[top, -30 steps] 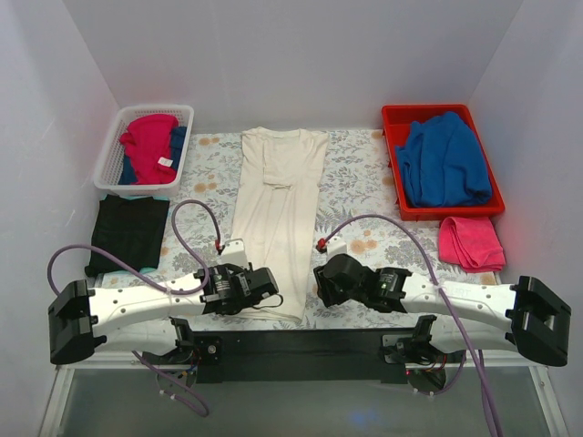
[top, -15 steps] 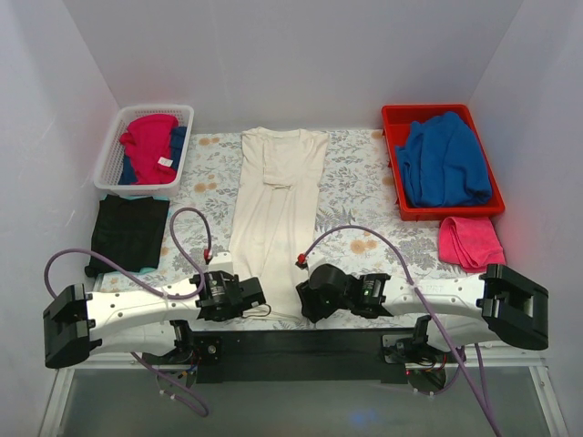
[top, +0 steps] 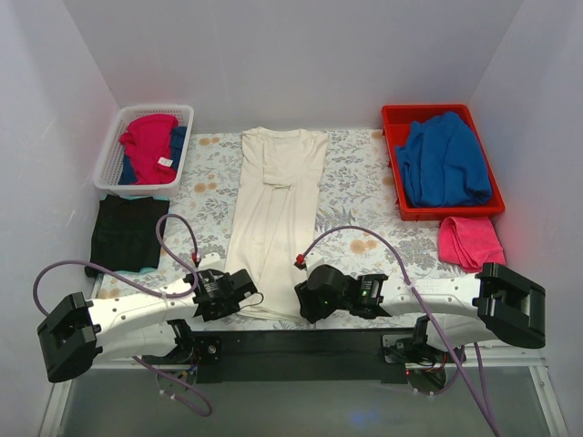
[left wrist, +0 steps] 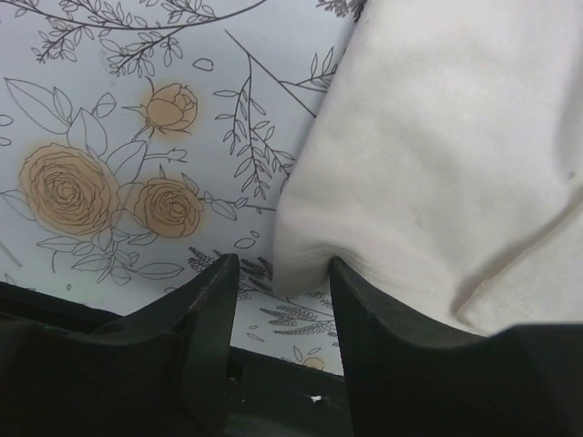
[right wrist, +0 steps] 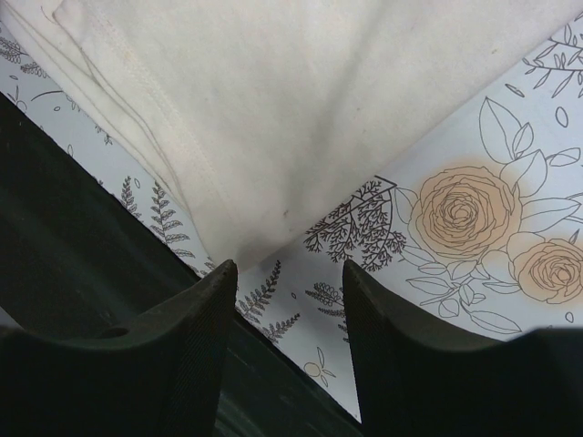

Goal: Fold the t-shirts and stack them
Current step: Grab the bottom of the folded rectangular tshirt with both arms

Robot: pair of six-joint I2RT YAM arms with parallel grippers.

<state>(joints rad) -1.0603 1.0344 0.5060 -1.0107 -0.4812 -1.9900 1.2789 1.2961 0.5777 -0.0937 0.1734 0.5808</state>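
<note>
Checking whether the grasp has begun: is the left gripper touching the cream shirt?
Cannot tell. In the left wrist view the open left gripper straddles a corner of the cream shirt; one finger overlaps cloth, pressing or hovering unclear.

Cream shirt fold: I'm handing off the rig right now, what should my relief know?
Left gripper: open, straddling the near-left hem corner of the cream shirt.
Right gripper: open at the near-right corner.
The shirt lies lengthwise mid-table, sides apparently folded in. Black shirt lies folded at left.
Left to do: grip hem, fold toward collar, stack. Pink clothes in the white basket and a blue garment in the red bin wait.
</note>
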